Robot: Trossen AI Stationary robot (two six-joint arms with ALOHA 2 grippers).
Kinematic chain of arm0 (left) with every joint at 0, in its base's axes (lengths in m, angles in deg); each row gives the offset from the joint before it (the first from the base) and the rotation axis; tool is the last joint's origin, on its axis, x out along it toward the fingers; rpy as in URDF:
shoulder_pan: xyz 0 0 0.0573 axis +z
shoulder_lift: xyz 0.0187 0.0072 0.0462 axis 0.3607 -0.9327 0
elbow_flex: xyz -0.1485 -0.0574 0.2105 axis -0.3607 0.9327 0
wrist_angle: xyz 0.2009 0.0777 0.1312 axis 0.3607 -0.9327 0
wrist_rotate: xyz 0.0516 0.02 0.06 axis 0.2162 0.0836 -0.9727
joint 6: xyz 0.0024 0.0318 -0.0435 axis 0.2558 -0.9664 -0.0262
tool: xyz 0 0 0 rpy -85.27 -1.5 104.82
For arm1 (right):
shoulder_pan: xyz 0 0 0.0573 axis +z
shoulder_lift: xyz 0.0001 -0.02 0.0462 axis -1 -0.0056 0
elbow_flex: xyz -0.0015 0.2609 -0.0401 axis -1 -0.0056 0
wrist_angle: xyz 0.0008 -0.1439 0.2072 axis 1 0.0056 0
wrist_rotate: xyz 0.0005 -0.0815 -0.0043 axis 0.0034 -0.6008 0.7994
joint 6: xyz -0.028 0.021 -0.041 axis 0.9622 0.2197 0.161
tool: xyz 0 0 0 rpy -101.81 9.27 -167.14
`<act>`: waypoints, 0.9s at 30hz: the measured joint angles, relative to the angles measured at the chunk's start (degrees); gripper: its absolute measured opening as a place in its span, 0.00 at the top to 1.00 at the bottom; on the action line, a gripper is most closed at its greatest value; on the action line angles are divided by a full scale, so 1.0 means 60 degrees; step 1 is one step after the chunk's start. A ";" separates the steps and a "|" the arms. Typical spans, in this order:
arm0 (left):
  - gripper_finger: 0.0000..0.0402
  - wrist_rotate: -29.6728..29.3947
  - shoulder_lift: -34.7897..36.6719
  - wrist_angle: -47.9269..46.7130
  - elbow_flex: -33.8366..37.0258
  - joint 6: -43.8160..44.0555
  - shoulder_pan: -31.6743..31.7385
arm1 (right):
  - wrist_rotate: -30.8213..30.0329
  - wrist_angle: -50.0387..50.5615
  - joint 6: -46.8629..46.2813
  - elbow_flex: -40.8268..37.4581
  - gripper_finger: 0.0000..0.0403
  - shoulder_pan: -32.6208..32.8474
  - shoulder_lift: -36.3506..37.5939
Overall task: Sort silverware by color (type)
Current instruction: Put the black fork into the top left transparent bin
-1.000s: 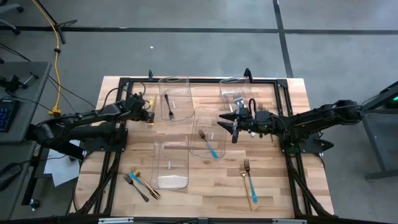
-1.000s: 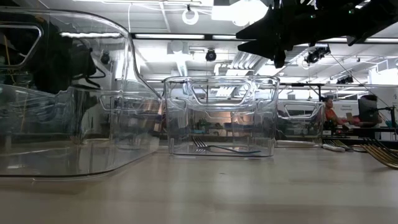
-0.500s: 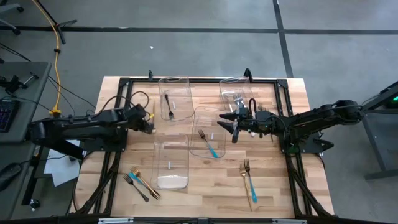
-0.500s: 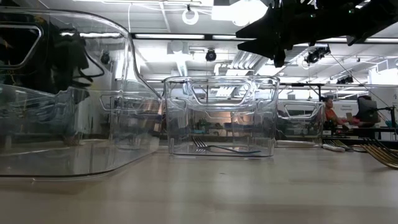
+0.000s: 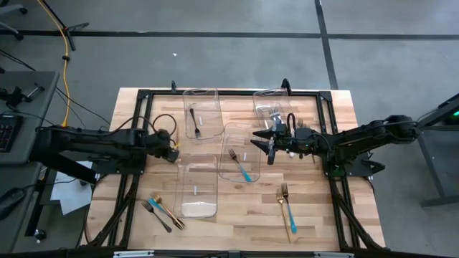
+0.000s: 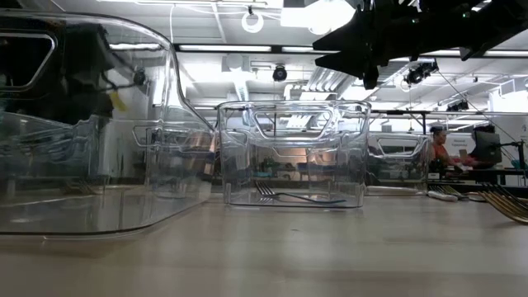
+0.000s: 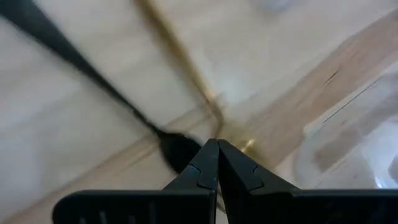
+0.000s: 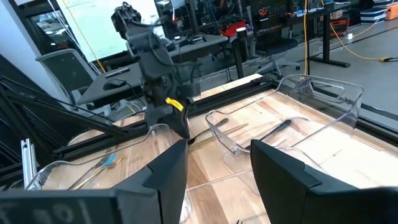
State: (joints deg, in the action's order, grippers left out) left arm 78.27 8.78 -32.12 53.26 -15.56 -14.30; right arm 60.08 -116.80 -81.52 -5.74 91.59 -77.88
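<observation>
Silverware lies scattered, seen from above: black fork [image 5: 195, 122] in the far bin [image 5: 201, 115], teal-handled fork [image 5: 242, 165] in the centre bin [image 5: 242, 150]. Left gripper [image 5: 172, 150] shut, empty; right gripper [image 5: 270, 145] part open. Left wrist view: fingertips [image 7: 217, 151] pressed together above a gold utensil [image 7: 186, 62].

I see four bins [image 5: 198, 188] crowding the table's [image 5: 323, 215] middle; open wood lies near right, around one gold fork [image 5: 284, 199].
</observation>
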 joint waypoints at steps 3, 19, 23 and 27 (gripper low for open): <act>1.00 -0.0747 0.0000 -0.0326 -0.0473 0.0012 -0.0227 | -0.0001 0.0003 0.0000 0.0000 0.57 0.0000 0.0000; 0.98 -0.4995 -0.0231 -0.0738 -0.0977 0.1404 -0.1166 | -0.0001 0.0004 -0.0153 0.0000 0.57 0.0000 0.0000; 0.93 -0.5442 -0.0416 -0.0776 -0.0500 0.2458 -0.1521 | 0.0000 0.0007 -0.0149 0.0000 0.57 0.0000 0.0000; 0.85 -0.5658 -0.0559 -0.0725 -0.0033 0.3594 -0.1769 | -0.0001 0.0007 -0.0141 0.0000 0.57 0.0000 0.0000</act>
State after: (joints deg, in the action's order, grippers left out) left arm 44.33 5.42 -36.47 53.06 6.00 -24.92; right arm 60.07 -116.76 -82.36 -5.74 91.59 -77.88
